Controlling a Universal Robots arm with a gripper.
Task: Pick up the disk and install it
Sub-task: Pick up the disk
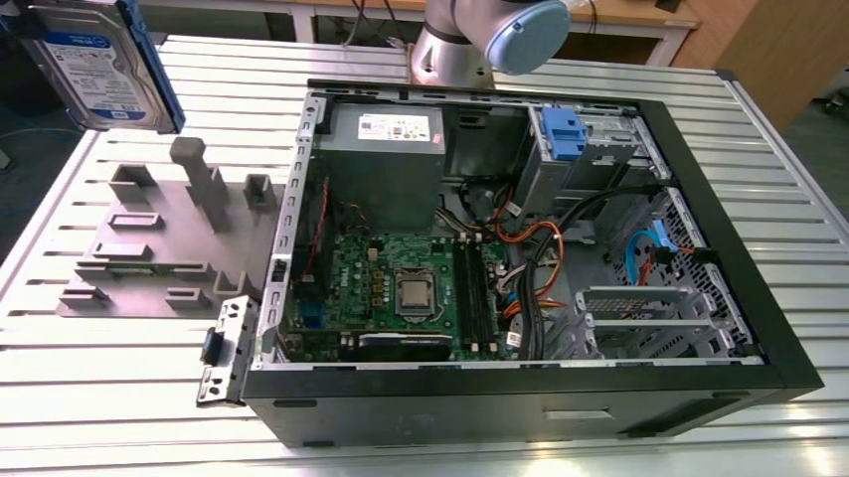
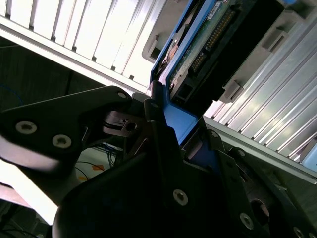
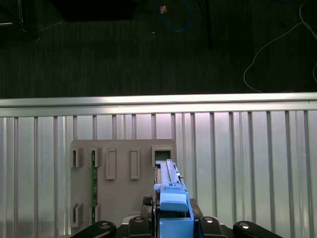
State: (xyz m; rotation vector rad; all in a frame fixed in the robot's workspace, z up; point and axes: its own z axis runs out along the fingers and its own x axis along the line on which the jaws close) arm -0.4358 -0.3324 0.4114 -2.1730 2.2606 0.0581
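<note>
Item 1, the disk (image 1: 99, 70): silver drive with a white-and-blue label in a blue carrier frame. In the exterior view it is raised off the table (image 1: 119, 397), tilted, at ten o'clock from the computer case (image 1: 531, 412) and at twelve o'clock from the grey fixture (image 1: 146, 248). The second wrist view shows its circuit-board side and connector row (image 2: 223, 29). The first wrist view shows it edge-on (image 3: 168, 173), hanging above the fixture (image 3: 124, 198), clear of the slots

Item 2, the gripper (image 2: 179, 125): black fingers (image 2: 158, 114) closed on the blue carrier end of the disk, with the frame clamped between them; its base is seen in the first wrist view (image 3: 173, 225)

Item 3, grey fixture: stepped plastic plate with upright posts and slots, flat on the slatted metal table, just beside the case at its nine o'clock

Item 4, computer case: side open, lying on the table. Inside are a power supply (image 1: 385, 149) at ten o'clock, a green motherboard (image 1: 412, 288) at eight o'clock, and a metal drive bay with a blue bracket (image 1: 564, 134) at one o'clock

Item 5, arm (image 1: 484, 35): grey-and-blue joint at twelve o'clock of the case, beyond its far wall
</note>
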